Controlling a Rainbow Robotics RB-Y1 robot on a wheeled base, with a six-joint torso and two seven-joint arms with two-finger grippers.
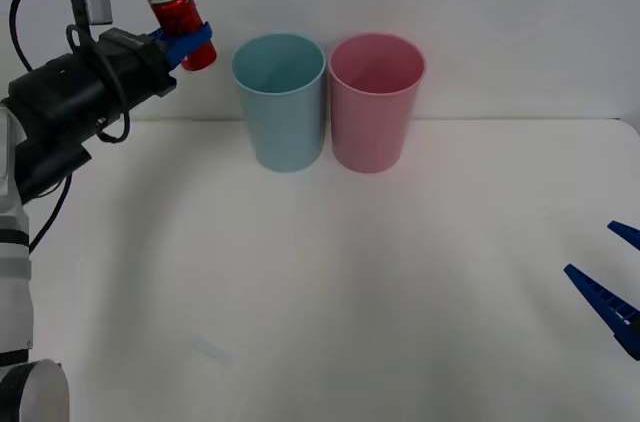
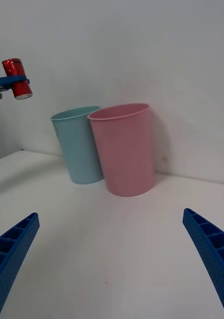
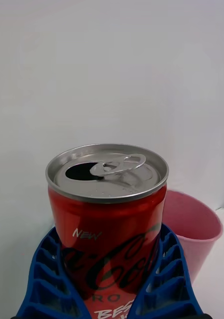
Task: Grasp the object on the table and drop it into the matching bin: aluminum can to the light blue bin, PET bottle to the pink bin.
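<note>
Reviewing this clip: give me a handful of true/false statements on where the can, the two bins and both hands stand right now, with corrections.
1. The left hand grips the red can in the air. True.
2. The can already lies inside the light blue bin. False: it is held up to the left of that bin, outside it.
3. The pink bin stands to the right of the light blue bin, close beside it. True.
4. The right hand is shut on a bottle. False: its fingers are spread open and hold nothing, well above the table at the right edge.
5. The can's silver top has been opened. True: the left wrist view shows a dark opening by the pull tab.
</note>
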